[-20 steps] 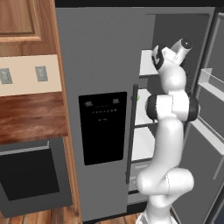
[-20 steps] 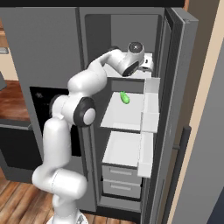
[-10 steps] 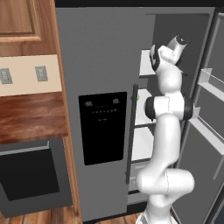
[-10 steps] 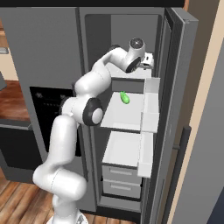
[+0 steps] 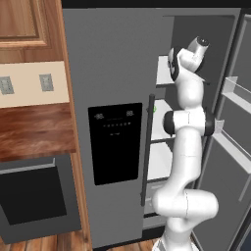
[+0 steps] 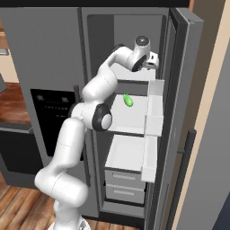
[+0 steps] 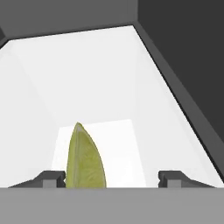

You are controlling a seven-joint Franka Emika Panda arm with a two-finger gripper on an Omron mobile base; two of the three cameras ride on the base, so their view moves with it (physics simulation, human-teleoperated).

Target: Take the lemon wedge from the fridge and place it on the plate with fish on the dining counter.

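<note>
The grey fridge (image 6: 45,49) stands with its right door (image 6: 184,90) swung open, and my arm reaches onto its top white shelf (image 7: 109,74). The yellow-green lemon wedge (image 7: 85,159) lies on that shelf between my fingers, close against the left fingertip (image 7: 52,177) and well apart from the right one. My gripper (image 7: 111,178) is open around the wedge, with its hand (image 6: 146,58) inside the upper compartment. The plate with fish and the dining counter are out of view.
A bright green elongated fruit (image 6: 128,100) lies on the shelf below the hand. Door bins (image 6: 152,117) jut from the open door just right of the arm. The fridge's dark side wall (image 7: 188,65) runs close on the right. A wooden counter and oven (image 5: 34,196) stand to the left.
The hand has pushed up and further into the top shelf of the fridge. The lower green fruit has not moved.
</note>
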